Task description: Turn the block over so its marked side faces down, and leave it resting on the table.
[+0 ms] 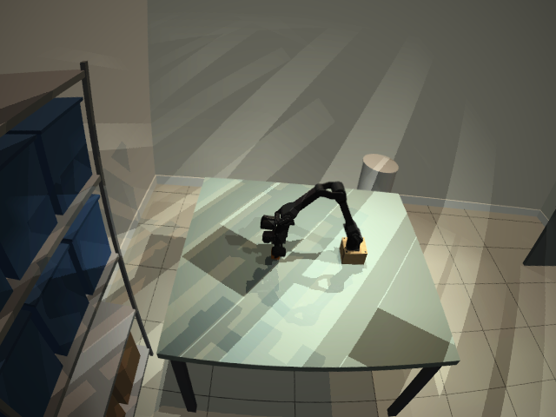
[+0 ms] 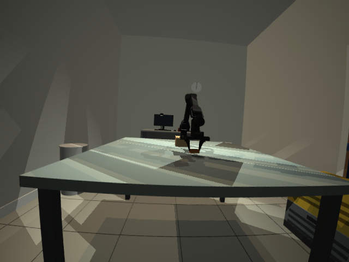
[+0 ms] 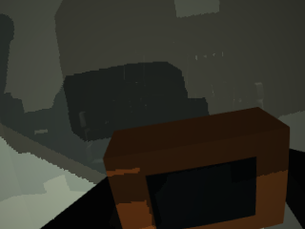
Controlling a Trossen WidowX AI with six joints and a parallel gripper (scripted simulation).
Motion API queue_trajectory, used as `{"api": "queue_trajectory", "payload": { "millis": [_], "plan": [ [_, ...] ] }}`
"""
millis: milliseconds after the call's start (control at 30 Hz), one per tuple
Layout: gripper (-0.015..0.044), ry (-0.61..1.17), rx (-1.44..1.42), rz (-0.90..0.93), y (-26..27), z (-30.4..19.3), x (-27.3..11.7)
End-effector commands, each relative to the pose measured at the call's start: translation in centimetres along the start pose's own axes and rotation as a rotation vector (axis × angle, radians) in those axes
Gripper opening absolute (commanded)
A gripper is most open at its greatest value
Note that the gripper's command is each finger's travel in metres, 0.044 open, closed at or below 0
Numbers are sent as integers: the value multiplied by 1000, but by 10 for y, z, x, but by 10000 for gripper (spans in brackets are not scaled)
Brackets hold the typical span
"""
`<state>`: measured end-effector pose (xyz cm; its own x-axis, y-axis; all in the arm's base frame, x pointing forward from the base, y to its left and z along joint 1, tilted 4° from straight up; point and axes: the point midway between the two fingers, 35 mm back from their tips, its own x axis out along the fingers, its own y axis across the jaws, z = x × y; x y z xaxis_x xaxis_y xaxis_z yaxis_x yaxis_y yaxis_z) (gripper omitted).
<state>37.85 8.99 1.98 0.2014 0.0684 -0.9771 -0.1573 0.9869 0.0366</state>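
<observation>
The orange block [image 1: 273,257] [image 2: 194,151] [image 3: 129,186] is between the fingers of my gripper [image 2: 194,150] [image 3: 196,172], which is shut on it. In the wrist view, the dark rectangular marked panel [image 3: 205,196] is on the face turned toward the camera, back up toward the gripper. A brown-shaded side of the block shows beyond that face. In the exterior view the block hangs just above the table [image 1: 309,345] [image 2: 112,174], with a shadow below it. The block's underside is hidden.
The arm's base stands on a tan wooden box [image 1: 354,257] [image 2: 179,141] on the table. Blue bins [image 1: 22,179] fill a shelf rack beside the table's left side in the top view. A grey cylinder [image 1: 376,177] [image 2: 67,153] stands on the floor beyond the table.
</observation>
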Motion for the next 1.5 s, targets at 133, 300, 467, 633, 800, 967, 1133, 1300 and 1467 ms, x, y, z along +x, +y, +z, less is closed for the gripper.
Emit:
{"api": "queue_trajectory", "payload": {
  "millis": [133, 300, 467, 633, 800, 967, 1133, 1300, 1467],
  "plan": [
    [0, -125, 3, -6, 0, 2, 1],
    [0, -202, 3, -6, 0, 1, 2],
    [0, -280, 5, -6, 0, 0, 2],
    [0, -357, 6, -5, 0, -3, 0],
    [0, -433, 7, -4, -1, -6, -3],
    [0, -471, 8, -4, -1, -9, -4],
    [0, -507, 6, -4, 0, -5, 2],
    [0, -577, 3, -5, 0, 0, 14],
    [0, -647, 1, -6, 0, 4, 23]
  ]
}}
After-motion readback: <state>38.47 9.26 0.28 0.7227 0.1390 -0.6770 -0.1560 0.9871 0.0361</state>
